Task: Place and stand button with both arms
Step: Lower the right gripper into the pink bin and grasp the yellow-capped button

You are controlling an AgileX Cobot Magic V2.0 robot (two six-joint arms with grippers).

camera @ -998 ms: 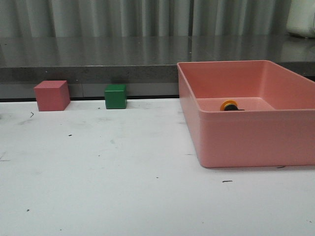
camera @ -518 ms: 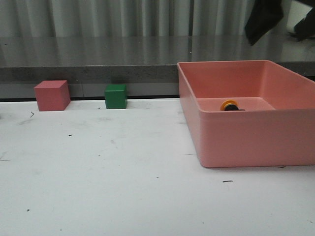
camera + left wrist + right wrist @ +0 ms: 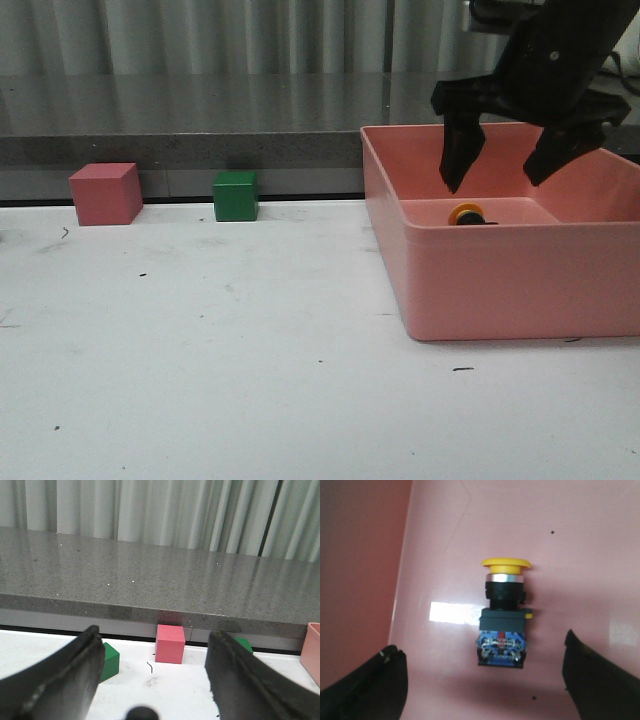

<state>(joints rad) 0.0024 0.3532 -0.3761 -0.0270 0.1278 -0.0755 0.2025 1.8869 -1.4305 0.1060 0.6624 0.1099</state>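
— Right tool (image 3: 500,186) hangs over the pink box (image 3: 500,290) with its two fingers spread wide — nothing in them.

— Where is the button (image 3: 504,612)?

— Right under that tool, lying on its side on the box floor, between the two fingertips but not touching them.

— And the left tool (image 3: 150,680)?

— Only partly open, and empty. Far in front of it sit a pink cube (image 3: 170,643) and a green cube (image 3: 110,661) on the white desk (image 3: 200,380).
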